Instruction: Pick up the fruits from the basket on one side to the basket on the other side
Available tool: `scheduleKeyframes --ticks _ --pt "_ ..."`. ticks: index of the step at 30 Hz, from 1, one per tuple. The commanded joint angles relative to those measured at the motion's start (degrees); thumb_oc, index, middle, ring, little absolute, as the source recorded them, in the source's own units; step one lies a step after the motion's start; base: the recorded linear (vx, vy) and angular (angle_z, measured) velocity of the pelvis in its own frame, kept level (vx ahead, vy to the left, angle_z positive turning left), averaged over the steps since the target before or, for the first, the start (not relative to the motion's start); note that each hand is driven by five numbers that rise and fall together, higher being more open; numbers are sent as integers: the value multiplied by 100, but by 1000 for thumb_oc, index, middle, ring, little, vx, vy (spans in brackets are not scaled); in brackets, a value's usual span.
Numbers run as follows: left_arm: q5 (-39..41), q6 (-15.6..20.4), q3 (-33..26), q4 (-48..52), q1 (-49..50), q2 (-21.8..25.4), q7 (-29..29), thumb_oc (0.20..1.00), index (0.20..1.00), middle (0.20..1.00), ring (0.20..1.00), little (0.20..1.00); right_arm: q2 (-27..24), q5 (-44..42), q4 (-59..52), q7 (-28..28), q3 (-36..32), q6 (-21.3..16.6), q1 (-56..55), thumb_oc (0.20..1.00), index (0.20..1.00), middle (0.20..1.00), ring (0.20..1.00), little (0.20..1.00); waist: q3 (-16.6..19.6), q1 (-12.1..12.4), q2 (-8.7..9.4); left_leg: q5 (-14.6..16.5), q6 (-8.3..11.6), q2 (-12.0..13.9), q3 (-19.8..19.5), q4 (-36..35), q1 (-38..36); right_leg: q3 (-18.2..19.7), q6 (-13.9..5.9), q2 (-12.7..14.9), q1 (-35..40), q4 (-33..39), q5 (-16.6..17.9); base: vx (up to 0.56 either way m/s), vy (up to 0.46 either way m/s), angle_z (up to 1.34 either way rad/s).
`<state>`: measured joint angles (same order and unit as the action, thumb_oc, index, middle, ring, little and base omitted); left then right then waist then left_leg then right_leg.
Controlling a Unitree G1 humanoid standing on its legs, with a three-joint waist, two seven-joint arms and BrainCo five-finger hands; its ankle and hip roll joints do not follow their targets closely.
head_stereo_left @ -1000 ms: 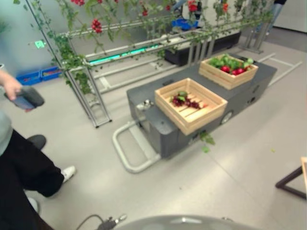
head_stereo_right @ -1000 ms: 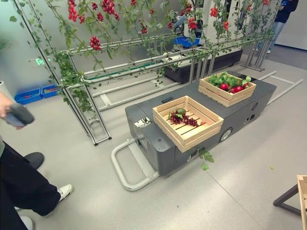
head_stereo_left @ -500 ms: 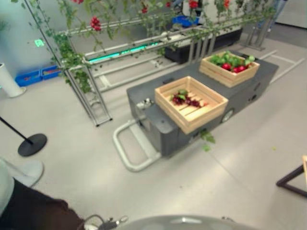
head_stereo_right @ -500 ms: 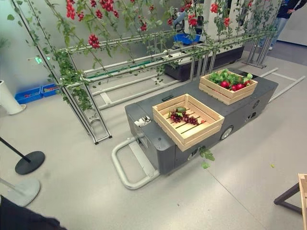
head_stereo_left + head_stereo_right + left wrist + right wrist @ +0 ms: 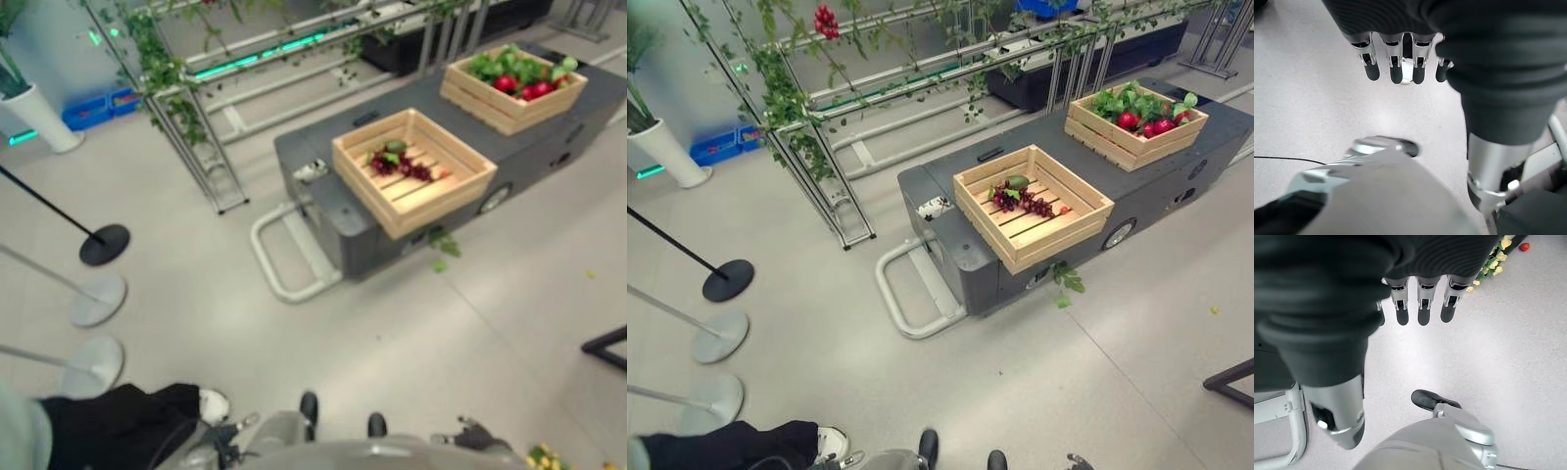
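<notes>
A wooden crate [image 5: 972, 188] sits on the near end of a dark grey cart [image 5: 939, 182]. Inside it lie a bunch of dark grapes [image 5: 1036, 206] and a green fruit [image 5: 1017, 182]. A second wooden crate [image 5: 1117, 147] on the cart's far end holds red fruits [image 5: 1129, 119] among green leaves. Both crates are well ahead of me, out of reach of either hand. My left hand [image 5: 1396, 68] hangs over the bare floor with straight fingers and holds nothing. My right hand [image 5: 1422, 308] hangs the same way, open and empty.
A metal trellis with vines [image 5: 813, 147] stands behind the cart. Three stanchion bases [image 5: 728, 279] stand on the floor at left, near a white planter [image 5: 666, 152]. A person's dark trouser leg and white shoe [image 5: 828, 443] are at the lower left. Yellow flowers [image 5: 1493, 262] lie by my right side.
The whole picture has shifted, so the camera has moved and now looks further down. The person who stood at left has moved to the bottom left edge.
</notes>
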<state>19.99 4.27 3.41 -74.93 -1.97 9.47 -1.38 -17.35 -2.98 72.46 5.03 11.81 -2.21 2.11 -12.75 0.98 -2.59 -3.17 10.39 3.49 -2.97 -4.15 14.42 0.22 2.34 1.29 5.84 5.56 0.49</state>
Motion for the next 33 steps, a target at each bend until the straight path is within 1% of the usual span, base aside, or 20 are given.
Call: scheduleKeyframes --ticks 1,3,6,9,10,15,16,18,19,20,21,22,23,24,26,27,28,29,30,33 --pt "60 41 105 13 262 -154 -41 1000 1000 1000 1000 1000 22 -117 -20 57 111 -152 -132 1000 1000 1000 1000 1000 237 241 141 -368 -332 -55 311 471 545 15 -493 -276 459 -234 -1158 184 51 -25" --pt "173 37 18 16 320 -137 -37 1000 1000 1000 1000 1000 70 -59 17 47 159 -136 -101 1000 1000 1000 1000 1000 369 346 100 -530 -375 33 219 335 368 129 -491 -321 596 -170 -1307 131 77 -48" --pt "157 57 39 17 317 -94 -52 1000 1000 1000 1000 1000 139 -61 39 31 180 -125 -66 1000 1000 1000 1000 1000 576 374 210 -753 -319 55 212 218 245 159 -529 -179 618 -172 -1433 195 146 -67" --pt "220 63 -14 55 259 -40 -67 1000 1000 1000 1000 1000 165 -111 -20 24 136 -119 -27 1000 1000 1000 1000 1000 671 410 374 -609 -478 -18 381 457 222 152 -622 26 691 -379 -1556 230 171 -5" --pt "188 79 -26 83 246 38 -76 1000 1000 1000 1000 1000 224 -189 -72 16 102 -136 -14 1000 1000 1000 1000 1000 758 408 486 -502 -543 -81 451 566 194 168 -741 120 643 -566 -1515 127 89 0" --pt "-274 -28 104 5 -90 229 -72 1000 1000 1000 1000 1000 331 -219 -170 -29 111 -173 -14 1000 1000 1000 1000 1000 1026 318 705 -175 -687 -227 559 698 167 281 -988 283 460 -902 -1444 179 158 -4" --pt "-158 108 130 111 -84 215 -221 1000 1000 1000 1000 1000 368 -253 -200 -15 77 -171 -30 1000 1000 1000 1000 1000 1061 279 741 -85 -753 -253 568 671 103 344 -1025 287 305 -1221 -1422 92 108 -14" --pt "-276 137 318 329 -103 218 -255 1000 1000 1000 1000 1000 416 -311 -241 3 77 -189 9 1000 1000 1000 1000 1000 995 239 768 48 -855 -273 572 591 -92 389 -1174 200 -214 -2188 -1042 82 132 -20" --pt "-285 171 357 477 -149 296 -290 1000 1000 1000 1000 1000 420 -367 -308 28 43 -205 37 1000 1000 1000 1000 1000 890 170 770 79 -903 -305 518 479 -259 428 -1288 154 -588 -2807 -554 -19 178 -21" --pt "-173 279 455 810 -270 365 -384 1000 1000 1000 1000 1000 367 -435 -472 116 -5 -250 78 1000 1000 1000 1000 1000 509 5 571 93 -963 -294 392 334 -542 384 -1359 168 -1346 -3310 173 -43 136 -16" --pt "-173 278 453 810 -277 361 -385 1000 1000 1000 1000 1000 363 -435 -473 117 -6 -248 84 1000 1000 1000 1000 1000 489 -5 581 94 -963 -311 385 327 -558 378 -1357 184 -1353 -3362 137 -33 168 17" --pt "-127 390 574 1132 -328 388 -462 1000 1000 1000 1000 1000 350 -477 -574 184 -16 -273 129 1000 1000 1000 1000 1000 311 -80 431 103 -962 -232 304 325 -614 348 -1274 131 -1639 -3429 58 133 143 62" --pt "-109 553 718 1698 -372 444 -503 1000 1000 1000 1000 1000 323 -588 -671 263 -55 -371 112 1000 1000 1000 1000 1000 223 -182 309 181 -981 -282 142 362 -668 304 -1078 -212 -1947 -3395 -609 143 144 68" --pt "-108 549 720 1709 -362 446 -506 1000 1000 1000 1000 1000 325 -589 -671 264 -55 -372 108 1000 1000 1000 1000 1000 214 -202 331 196 -982 -309 129 363 -688 293 -1076 -185 -1942 -3445 -664 203 80 51" --pt "-75 689 741 1963 -382 517 -552 1000 1000 1000 1000 1000 291 -683 -654 336 -100 -404 124 1000 1000 1000 1000 1000 212 -172 365 265 -940 -349 171 280 -811 68 -1006 -10 -1896 -2527 -832 168 -41 49" --pt "19 756 725 2078 -394 520 -581 1000 1000 1000 1000 1000 252 -710 -624 379 -130 -428 149 1000 1000 1000 1000 1000 141 -191 365 336 -888 -370 131 256 -907 -39 -1028 177 -1894 -1757 -695 203 -108 65" --pt "41 815 752 2216 -435 547 -630 1000 1000 1000 1000 1000 245 -755 -568 399 -161 -427 187 1000 1000 1000 1000 1000 89 -243 390 417 -841 -420 79 257 -962 99 -1072 295 -1992 -1202 -451 241 -121 53" --pt "50 877 723 2301 -458 615 -684 1000 1000 1000 1000 1000 241 -766 -536 371 -180 -422 114 1000 1000 1000 1000 1000 97 -281 459 501 -835 -497 58 298 -1016 282 -1112 336 -1864 -837 -290 203 -123 30" --pt "28 961 722 2642 -364 621 -645 1000 1000 1000 1000 1000 225 -687 -503 395 -233 -402 51 1000 1000 1000 1000 1000 137 -271 454 562 -811 -482 45 351 -1028 369 -1279 587 -1814 -661 -94 182 -109 44" --pt "44 999 693 3125 -95 624 -608 1000 1000 1000 1000 1000 173 -631 -445 380 -257 -392 -51 1000 1000 1000 1000 1000 289 -221 572 706 -813 -544 38 475 -1156 324 -1147 448 -1568 -524 27 140 -110 53"
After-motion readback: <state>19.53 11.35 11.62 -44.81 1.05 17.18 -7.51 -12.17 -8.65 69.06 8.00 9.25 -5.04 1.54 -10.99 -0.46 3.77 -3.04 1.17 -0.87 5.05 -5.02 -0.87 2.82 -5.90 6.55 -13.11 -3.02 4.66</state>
